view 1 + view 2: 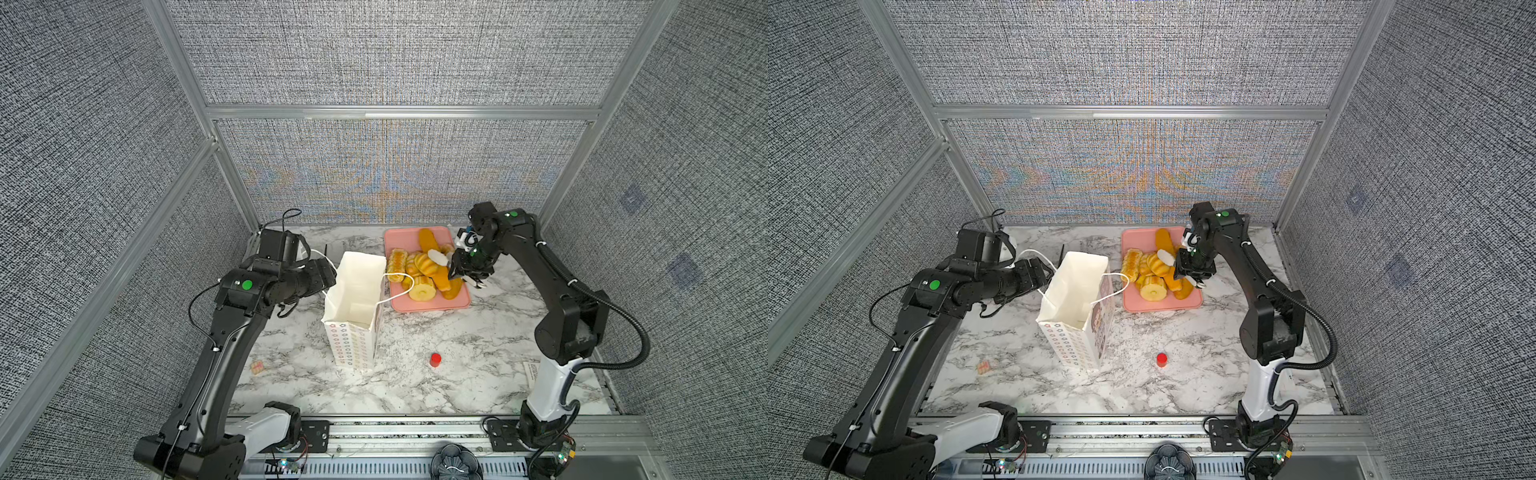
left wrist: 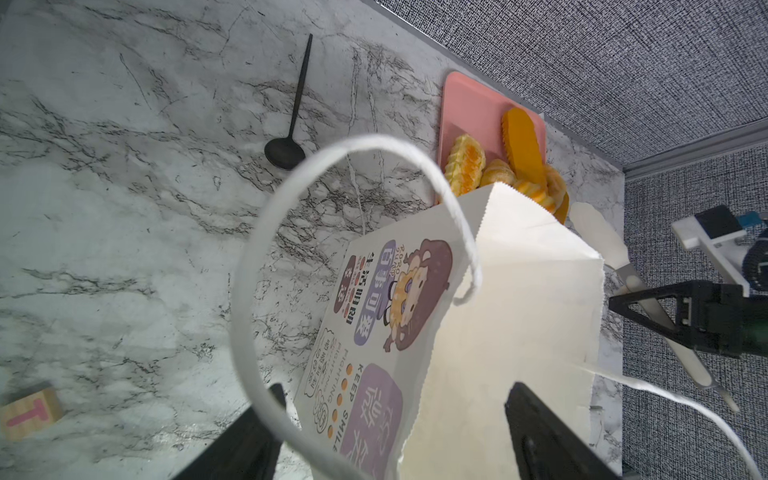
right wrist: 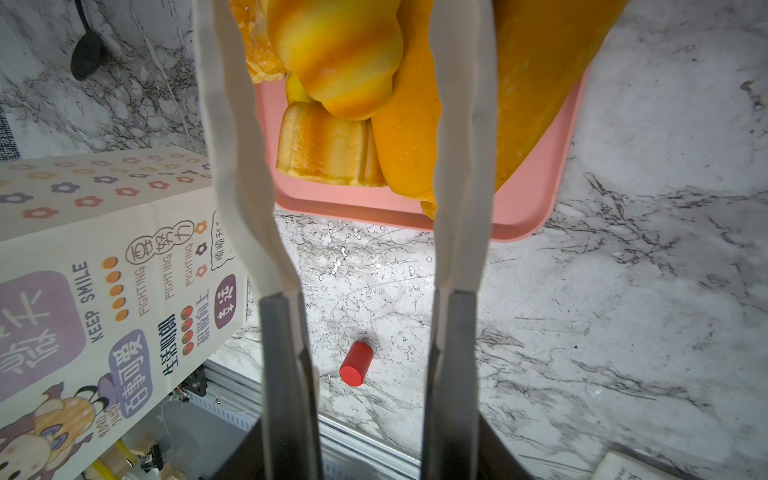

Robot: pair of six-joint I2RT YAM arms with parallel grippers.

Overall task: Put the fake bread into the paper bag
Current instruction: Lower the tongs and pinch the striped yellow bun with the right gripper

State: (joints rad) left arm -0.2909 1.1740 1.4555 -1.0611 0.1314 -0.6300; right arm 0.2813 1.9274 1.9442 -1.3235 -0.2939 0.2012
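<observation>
While bench (image 1: pixel 457 365) carries whole scene, your paper bag (image 1: pixel 357 291) stands upright, mouth open, left pincer (image 1: pixel 1044 270) spread wide at rim, likely to steady it. Fake bread (image 1: pixel 422 266) piled on pink tray (image 1: pixel 399 239) beside bag. Right pincer (image 1: pixel 469 270) clenched on tongs (image 3: pixel 249 166); only right wrist view shows tong arms flanking ridged bun (image 3: pixel 336 54).
</observation>
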